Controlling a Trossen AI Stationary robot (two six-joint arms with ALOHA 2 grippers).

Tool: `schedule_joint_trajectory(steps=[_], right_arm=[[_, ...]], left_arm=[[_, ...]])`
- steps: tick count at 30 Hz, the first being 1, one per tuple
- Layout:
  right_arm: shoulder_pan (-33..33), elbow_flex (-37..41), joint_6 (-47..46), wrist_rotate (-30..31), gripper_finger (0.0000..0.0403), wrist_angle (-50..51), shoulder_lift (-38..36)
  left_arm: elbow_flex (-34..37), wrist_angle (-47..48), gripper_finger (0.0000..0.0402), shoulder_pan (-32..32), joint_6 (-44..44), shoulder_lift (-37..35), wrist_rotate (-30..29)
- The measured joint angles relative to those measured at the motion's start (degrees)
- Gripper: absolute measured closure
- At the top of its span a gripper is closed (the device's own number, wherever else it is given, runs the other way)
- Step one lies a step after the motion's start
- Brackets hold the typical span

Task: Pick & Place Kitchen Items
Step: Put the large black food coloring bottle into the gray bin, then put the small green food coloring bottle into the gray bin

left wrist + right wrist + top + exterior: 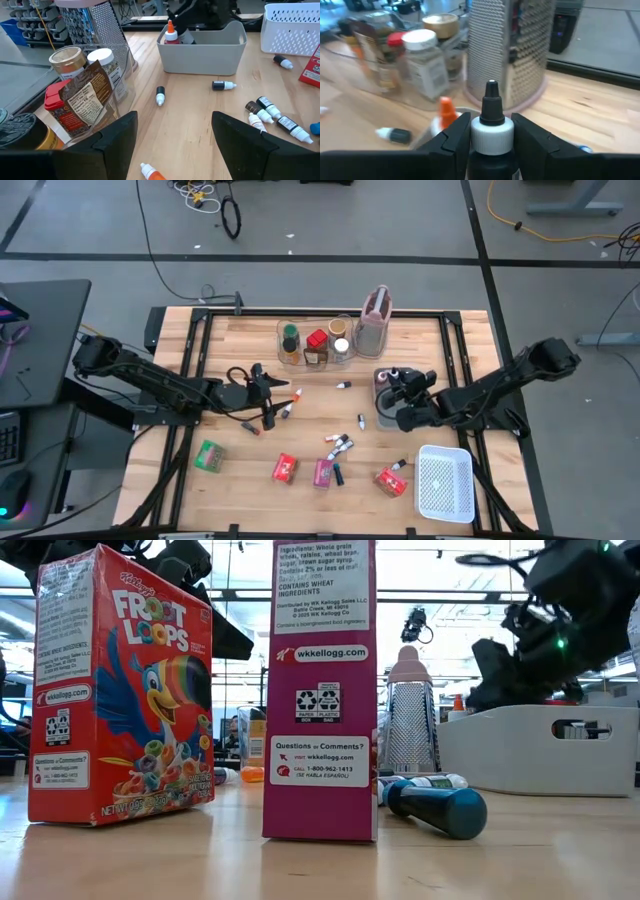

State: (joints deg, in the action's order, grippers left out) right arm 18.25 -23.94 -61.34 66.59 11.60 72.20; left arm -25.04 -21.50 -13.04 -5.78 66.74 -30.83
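Nearest the front edge of the wooden table [240,340]: a white mesh basket [444,483] at the right corner, then a row of small cereal boxes — green [209,456], red [285,469], pink [323,472], another red [390,481] — with a dark-bodied, teal-capped bottle [437,807] lying beside the pink one. Farther in, scattered tiny dropper bottles [339,445]. Mid-table, left gripper [281,394] with fingers spread wide and empty, above a white-tipped orange bottle [151,172]. Opposite, right gripper [491,131] clamped on a dark bottle with white collar and black nozzle [491,125], held upright over the grey rectangular tray [202,43], where a red-bodied, orange-capped bottle [171,35] stands. At the back — a clear plastic bin [287,332] of spice jars [107,70], and just beside it a steel box grater with pinkish trim [373,322].
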Motion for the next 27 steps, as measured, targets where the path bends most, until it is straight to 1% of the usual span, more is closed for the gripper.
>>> schedule_joint_trajectory(steps=[3,11,16,27], right_arm=[[-1.55,1.81,0.89,0.40,0.0270,-2.09,0.00],[-3.55,4.72,7.83,2.01,0.0262,-9.79,-0.03],[-4.48,4.76,13.87,-0.57,0.0253,-13.11,0.00],[-7.01,4.78,13.84,-1.79,0.0208,-14.21,0.04]], left_arm=[[0.02,-0.01,0.0136,0.00,0.00,0.00,0.00],[0.02,-0.02,0.0136,0.00,-0.02,0.00,0.00],[0.04,-0.02,0.0136,0.00,-0.02,0.00,0.00],[0.04,-0.02,0.0136,0.00,-0.02,0.00,0.00]])
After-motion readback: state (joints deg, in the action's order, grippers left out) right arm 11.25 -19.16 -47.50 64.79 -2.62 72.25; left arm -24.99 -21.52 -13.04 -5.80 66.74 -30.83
